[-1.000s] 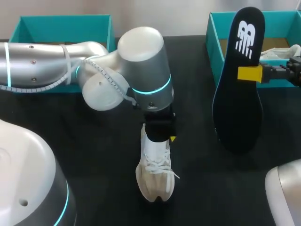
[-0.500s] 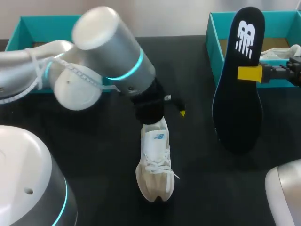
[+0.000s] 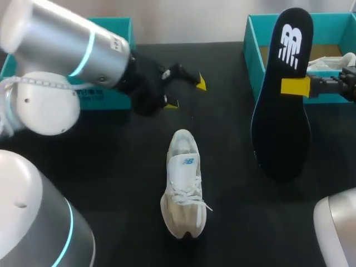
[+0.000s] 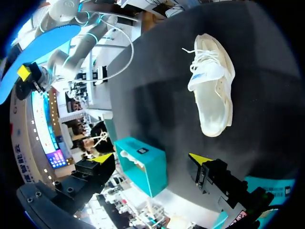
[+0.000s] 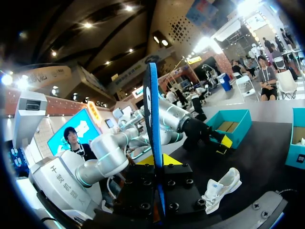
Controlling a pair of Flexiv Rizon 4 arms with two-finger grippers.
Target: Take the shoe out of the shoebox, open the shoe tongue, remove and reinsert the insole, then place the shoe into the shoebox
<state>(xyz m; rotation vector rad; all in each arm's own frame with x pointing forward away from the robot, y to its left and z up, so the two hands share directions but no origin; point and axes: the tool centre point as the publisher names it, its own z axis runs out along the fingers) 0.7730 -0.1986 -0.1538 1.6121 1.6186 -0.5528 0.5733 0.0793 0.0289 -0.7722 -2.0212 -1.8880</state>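
**Q:** Entry one, the shoe?

**A:** Shoe (image 3: 182,186): white, upright on its sole in the middle of the table (image 3: 233,222), toe toward the robot, heel opening facing away. It is outside both boxes and nothing touches it. It seems set that way so the opening can be reached from above.

**Q:** Insole?

**A:** Insole (image 3: 283,94): dark with a white logo, out of the shoe, held on end in front of the right box (image 3: 253,50). The right gripper (image 3: 297,87) pinches it at mid-length, one yellow tip on each face. In the wrist view it stands edge-on between the fingers. A mid-length hold probably keeps the flexible piece from drooping and leaves one end free to lead into the shoe.

**Q:** Left gripper?

**A:** Left gripper (image 3: 186,93): fingers spread, holding nothing, above the table beyond the heel and near the left box (image 3: 72,28). This likely leaves the approach to the shoe unobstructed.

**Q:** Status?

**A:** Removal looks done. Reinsertion and boxing are not yet done.
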